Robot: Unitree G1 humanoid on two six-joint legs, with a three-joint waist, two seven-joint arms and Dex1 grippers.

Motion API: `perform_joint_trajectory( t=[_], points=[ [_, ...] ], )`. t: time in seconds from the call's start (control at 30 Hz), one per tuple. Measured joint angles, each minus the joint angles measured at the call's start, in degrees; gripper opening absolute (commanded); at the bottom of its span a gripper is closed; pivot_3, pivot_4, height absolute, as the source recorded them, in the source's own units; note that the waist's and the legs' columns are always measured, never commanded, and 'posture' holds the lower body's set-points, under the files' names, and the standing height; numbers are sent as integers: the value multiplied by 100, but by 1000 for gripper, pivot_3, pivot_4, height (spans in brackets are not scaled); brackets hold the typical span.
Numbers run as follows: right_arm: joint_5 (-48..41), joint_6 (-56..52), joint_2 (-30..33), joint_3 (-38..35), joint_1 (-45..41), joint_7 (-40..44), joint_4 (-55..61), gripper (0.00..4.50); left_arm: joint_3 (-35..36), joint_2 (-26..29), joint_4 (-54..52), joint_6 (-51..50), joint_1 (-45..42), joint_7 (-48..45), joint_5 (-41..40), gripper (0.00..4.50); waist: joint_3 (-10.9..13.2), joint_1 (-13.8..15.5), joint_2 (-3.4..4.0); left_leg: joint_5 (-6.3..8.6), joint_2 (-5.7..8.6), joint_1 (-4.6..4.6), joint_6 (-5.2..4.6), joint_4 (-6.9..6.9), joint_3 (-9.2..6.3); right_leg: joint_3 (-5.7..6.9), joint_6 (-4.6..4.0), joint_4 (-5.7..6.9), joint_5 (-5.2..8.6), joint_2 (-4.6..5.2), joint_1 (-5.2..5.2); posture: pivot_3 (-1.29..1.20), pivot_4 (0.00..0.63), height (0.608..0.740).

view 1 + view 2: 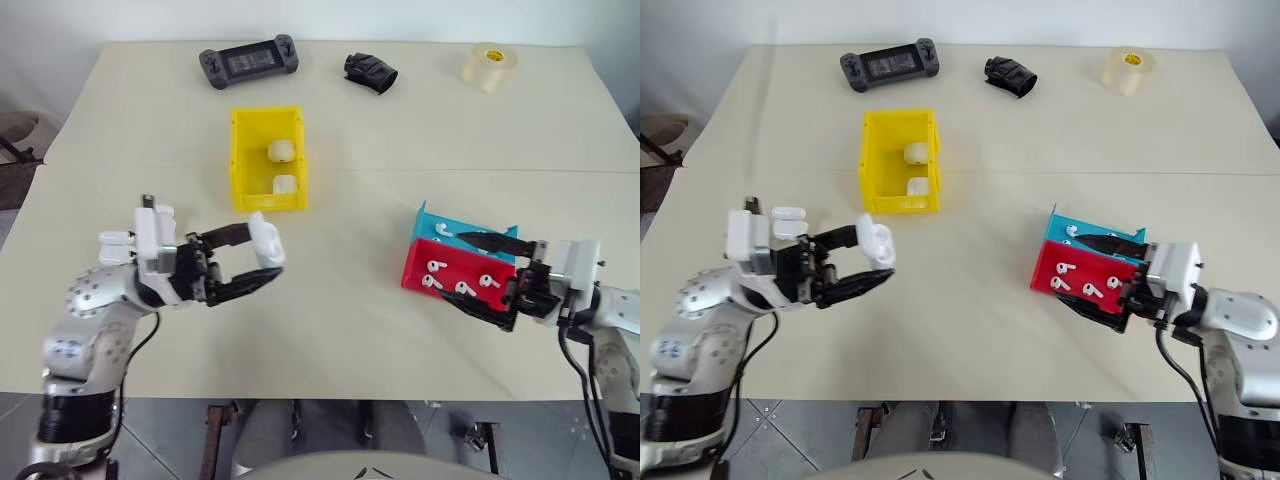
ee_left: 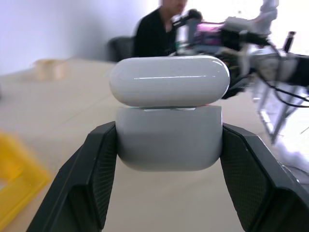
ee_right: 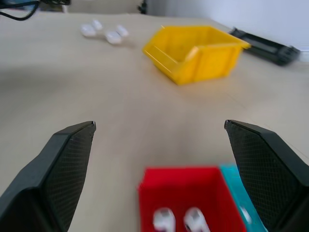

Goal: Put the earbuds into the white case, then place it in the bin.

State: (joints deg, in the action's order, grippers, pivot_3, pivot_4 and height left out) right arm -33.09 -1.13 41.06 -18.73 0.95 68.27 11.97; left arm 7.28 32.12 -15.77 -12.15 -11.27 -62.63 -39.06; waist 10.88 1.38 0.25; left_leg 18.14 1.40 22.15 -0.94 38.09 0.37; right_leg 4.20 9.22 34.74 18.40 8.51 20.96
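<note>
Your left pincer (image 1: 262, 262) pinches the white case (image 1: 266, 240), lid open. Your right pincer (image 1: 483, 277) is spread wide; tiny earbuds (image 1: 460, 287) could slip.

Both head eyes look down over the table (image 1: 330, 330), sharing the yellow bin (image 1: 268, 160); each wrist camera sights level along its claw, close in.
</note>
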Motion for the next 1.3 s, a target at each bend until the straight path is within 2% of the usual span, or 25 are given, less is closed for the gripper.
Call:
perform_joint_trajectory(
  t=[0.2, 0.37, 0.53, 0.67, 0.77, 0.87, 0.97, 1.1, 1.3],
  points=[
    [28, -138, 377, -1261, 1131, -205, 85, 4500, -1090, -1564, 1136, 1158, -748, -750, 413, 2788, -2, 124, -2, 4, 8, -2, -21, 19, 1, 13, 11, -28, -6, 3, -30, 0, 150, 740],
    [121, -131, 498, -1811, 1672, -118, -247, 4500, -1377, -2141, 1485, 1612, -1035, -906, 552, 2788, -3, 85, -2, 3, 7, -11, -23, 18, 6, 13, 8, -34, -7, 2, -38, 0, 150, 740],
    [177, -598, 800, -1671, 1566, -287, -238, 4500, -1524, -2255, 1641, 1770, -1018, -963, 662, 2788, -5, -14, 2, 3, -7, -15, -23, 17, -1, 11, 6, -33, -9, 2, -39, 0, 150, 740],
    [320, -1701, 1575, -987, 931, -652, -35, 4500, -1652, -2215, 1565, 1789, -822, -925, 800, 2788, -10, -11, 11, 3, -8, -18, -24, 20, -36, 9, 3, -33, -11, 2, -39, 0, 150, 740],
    [549, -2849, 2147, 34, -332, -987, -102, 4500, -1758, -2191, 1432, 1788, -721, -869, 883, 2788, -8, -13, 17, 2, -10, -8, -25, 32, -45, 10, -2, -41, -14, 3, -35, 0, 150, 740],
    [692, -3475, 2358, 883, -1358, -925, -244, 4500, -1817, -2180, 1315, 1787, -646, -812, 911, 2788, -8, 32, 26, 2, -8, 4, -24, 33, -75, 31, -3, -63, -14, 2, -34, 0, 150, 740],
    [995, -3711, 2401, 1564, -1927, -791, -558, 4500, -1850, -2156, 1226, 1779, -584, -768, 934, 2788, -8, 69, 27, 4, 4, 26, -26, 34, -90, 38, 2, -60, -16, 4, -33, 0, 150, 740],
    [1604, -3950, 2232, 2780, -3331, -368, -1308, 4500, -1890, -2081, 1130, 1770, -558, -692, 976, 2788, -4, -8, 33, 6, 5, 28, -31, 41, -73, 33, 7, -73, -20, 5, -32, 0, 150, 740],
    [2225, -3804, 1843, 3489, -4179, 33, -2224, 4500, -1944, -2066, 1006, 1770, -503, -549, 1006, 2788, -3, 3, 36, 6, 4, 30, -30, 43, -79, 39, 8, -63, -20, 4, -31, 0, 150, 740]
  ],
)
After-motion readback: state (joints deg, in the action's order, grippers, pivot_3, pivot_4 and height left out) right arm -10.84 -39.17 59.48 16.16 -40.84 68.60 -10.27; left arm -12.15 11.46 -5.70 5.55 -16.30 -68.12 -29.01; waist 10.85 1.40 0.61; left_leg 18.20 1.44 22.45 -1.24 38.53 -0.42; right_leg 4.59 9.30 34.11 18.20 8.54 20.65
